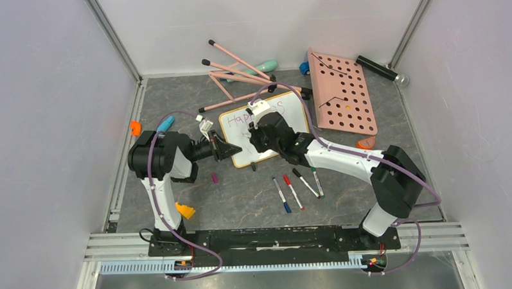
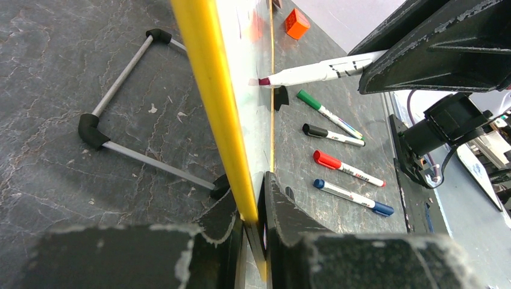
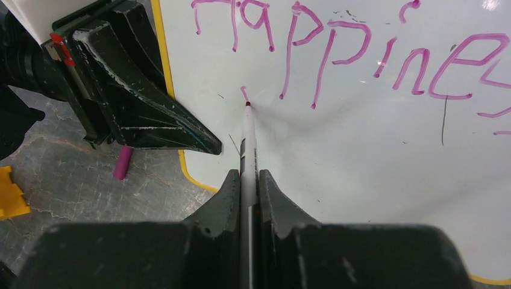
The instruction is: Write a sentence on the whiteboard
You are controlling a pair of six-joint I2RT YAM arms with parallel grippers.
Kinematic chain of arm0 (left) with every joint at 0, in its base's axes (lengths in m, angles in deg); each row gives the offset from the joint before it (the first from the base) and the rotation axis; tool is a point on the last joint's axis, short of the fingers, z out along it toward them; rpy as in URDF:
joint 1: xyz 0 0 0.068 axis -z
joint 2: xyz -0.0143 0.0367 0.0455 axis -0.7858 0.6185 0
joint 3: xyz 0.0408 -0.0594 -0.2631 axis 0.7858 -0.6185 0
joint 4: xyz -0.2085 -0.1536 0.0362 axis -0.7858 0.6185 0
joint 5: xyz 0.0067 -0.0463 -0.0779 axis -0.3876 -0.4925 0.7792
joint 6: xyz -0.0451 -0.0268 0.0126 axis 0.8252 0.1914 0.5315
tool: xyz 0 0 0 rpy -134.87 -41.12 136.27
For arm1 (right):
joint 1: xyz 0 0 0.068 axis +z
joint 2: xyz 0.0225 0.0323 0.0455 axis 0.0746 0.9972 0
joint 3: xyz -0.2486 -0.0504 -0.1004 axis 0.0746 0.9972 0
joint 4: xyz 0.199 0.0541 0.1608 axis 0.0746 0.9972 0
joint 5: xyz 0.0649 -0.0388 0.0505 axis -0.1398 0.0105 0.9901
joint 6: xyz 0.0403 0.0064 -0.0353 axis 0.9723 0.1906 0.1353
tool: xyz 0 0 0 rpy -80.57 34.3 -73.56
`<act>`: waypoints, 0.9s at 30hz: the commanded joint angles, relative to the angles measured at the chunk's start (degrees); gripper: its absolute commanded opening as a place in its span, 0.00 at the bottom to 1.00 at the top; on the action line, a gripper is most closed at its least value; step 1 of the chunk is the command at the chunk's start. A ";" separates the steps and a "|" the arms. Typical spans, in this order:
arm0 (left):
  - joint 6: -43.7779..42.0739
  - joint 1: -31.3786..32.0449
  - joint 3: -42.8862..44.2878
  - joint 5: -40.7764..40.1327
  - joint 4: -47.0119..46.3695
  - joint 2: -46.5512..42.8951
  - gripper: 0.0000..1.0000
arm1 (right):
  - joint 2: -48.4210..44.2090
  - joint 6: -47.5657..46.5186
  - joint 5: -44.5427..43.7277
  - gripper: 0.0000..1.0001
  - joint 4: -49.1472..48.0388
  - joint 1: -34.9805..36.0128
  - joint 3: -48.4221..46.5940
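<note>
Whiteboard [image 1: 235,140] mid-table, left gripper [image 2: 250,198] pinched nearly shut on its rim; sentence [image 3: 325,63] has "Happines…" down, right gripper [image 3: 247,176] clamped on marker [image 3: 247,138], tip touching board, second line barely begun.

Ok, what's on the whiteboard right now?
On the whiteboard: purple-pink "Happines" along the top, plus a short stroke below it at the marker tip. The word's end runs off the wrist view, and the right arm hides part from above.
</note>
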 commanded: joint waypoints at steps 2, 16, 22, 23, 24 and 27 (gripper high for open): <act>-6.41 0.10 -0.38 -1.41 -2.10 2.51 0.15 | -2.91 -1.28 0.67 0.00 -0.84 -0.06 0.70; -6.54 0.13 -0.38 -1.36 -2.12 2.48 0.15 | -0.40 -1.97 1.24 0.00 -1.39 -0.03 0.39; -6.54 0.07 -0.39 -1.35 -2.10 2.39 0.15 | 0.27 -1.84 0.18 0.00 1.00 -0.03 0.51; -6.54 0.17 -0.42 -1.36 -2.10 2.46 0.15 | 0.21 -1.91 0.18 0.00 1.07 -0.04 0.86; -6.51 0.04 -0.45 -1.36 -2.10 2.43 0.15 | 0.14 -1.75 0.19 0.00 1.03 -0.03 1.15; -6.59 0.07 -0.42 -1.36 -2.10 2.47 0.15 | -0.25 -1.57 0.75 0.00 0.98 -0.06 2.14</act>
